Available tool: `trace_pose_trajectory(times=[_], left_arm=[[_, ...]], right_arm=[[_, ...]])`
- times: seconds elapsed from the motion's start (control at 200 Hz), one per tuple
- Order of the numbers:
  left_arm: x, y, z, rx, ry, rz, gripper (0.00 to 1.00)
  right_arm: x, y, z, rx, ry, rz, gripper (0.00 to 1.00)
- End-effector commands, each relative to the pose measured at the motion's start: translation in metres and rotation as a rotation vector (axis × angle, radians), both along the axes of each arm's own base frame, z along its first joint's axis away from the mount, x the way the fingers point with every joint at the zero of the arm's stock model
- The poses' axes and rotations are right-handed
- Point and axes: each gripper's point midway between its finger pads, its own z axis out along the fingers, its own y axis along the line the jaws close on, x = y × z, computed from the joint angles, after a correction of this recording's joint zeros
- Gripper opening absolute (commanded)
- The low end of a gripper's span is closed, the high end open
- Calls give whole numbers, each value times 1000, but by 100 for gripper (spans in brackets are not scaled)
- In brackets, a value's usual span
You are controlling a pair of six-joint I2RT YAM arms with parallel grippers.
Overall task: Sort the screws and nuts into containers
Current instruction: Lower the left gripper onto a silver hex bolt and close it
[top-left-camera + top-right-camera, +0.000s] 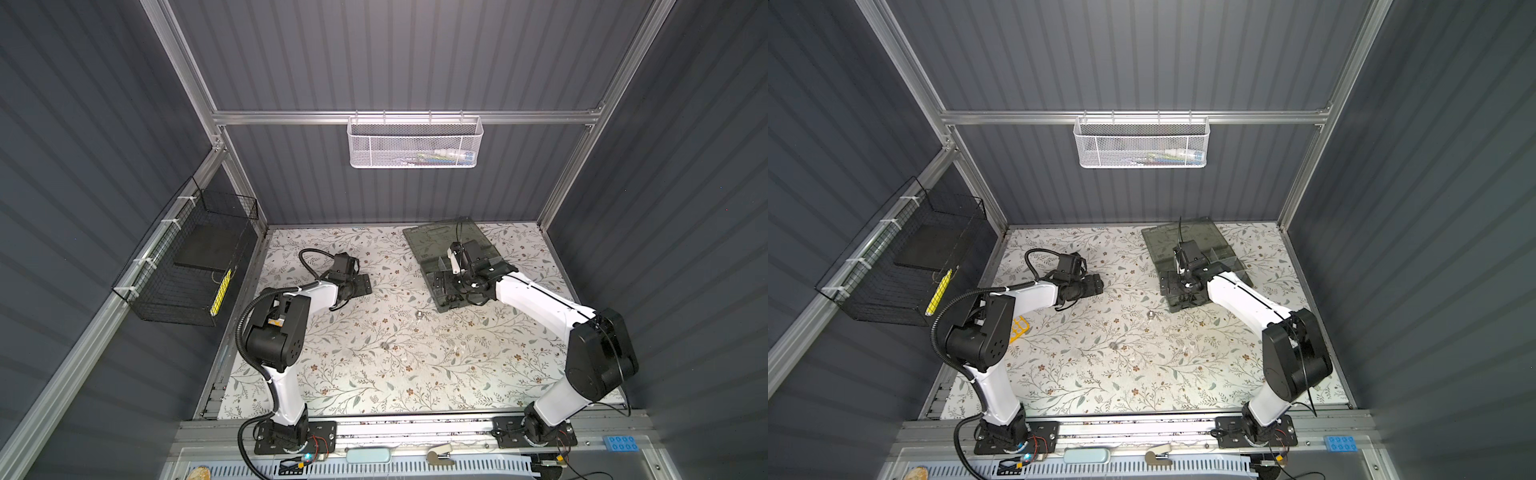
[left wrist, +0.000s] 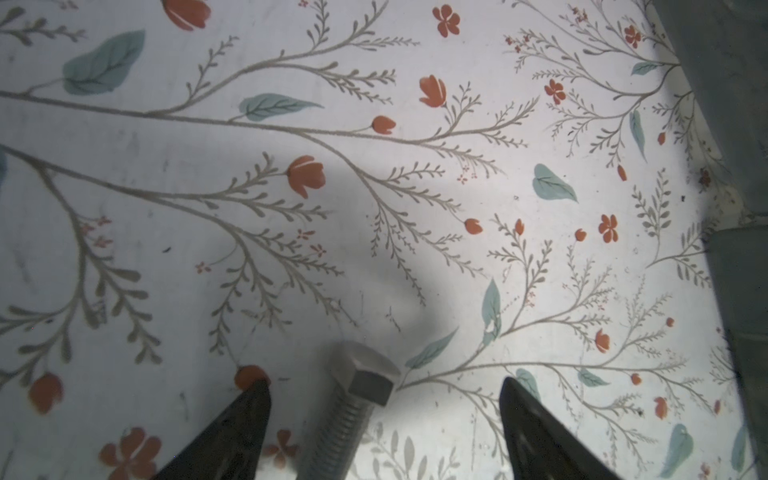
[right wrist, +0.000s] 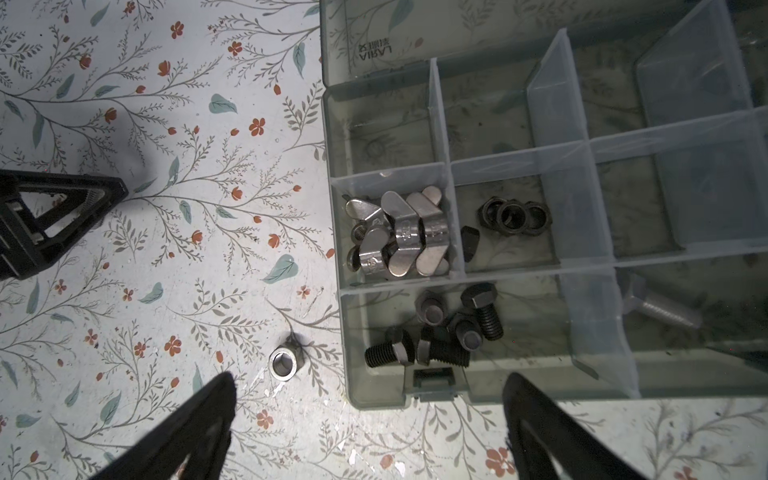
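Silver nut [image 3: 282,362] is lying loose on the tabletop [image 3: 166,291], just beside the case [image 3: 386,395]. Left hand [image 2: 382,386] is standing wide around a silver screw [image 2: 349,411] — fingertips not touching it. Right hand [image 3: 370,376] is hovering wide, empty, over the case's near edge — black screws [image 3: 440,332] and black nuts [image 3: 515,216] are sitting in separate compartments.

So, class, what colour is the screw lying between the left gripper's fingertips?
Silver, bare grey metal; the screw shows best in the left wrist view.
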Motion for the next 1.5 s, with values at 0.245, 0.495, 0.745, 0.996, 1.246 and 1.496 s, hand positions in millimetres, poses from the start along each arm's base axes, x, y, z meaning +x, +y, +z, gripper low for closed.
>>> trace_pose_trajectory(times=[0.245, 0.495, 0.745, 0.996, 1.246, 1.496], left_arm=[[-22, 9, -36, 73, 145, -12, 51], [-23, 3, -29, 65, 143, -39, 40], [-24, 4, -30, 133, 172, -56, 36], [-26, -3, -28, 231, 179, -91, 31], [-27, -6, -28, 306, 176, -112, 17], [-28, -32, -22, 212, 145, -185, 9]], right_arm=[[-6, -5, 10, 18, -33, -24, 99], [-6, -2, 8, 34, -30, -28, 99], [-4, -1, 8, 34, -28, -31, 99], [-3, -1, 9, 39, -29, -32, 99], [-4, -1, 12, 47, -36, -34, 99], [-10, -4, 15, 61, -45, -41, 99]])
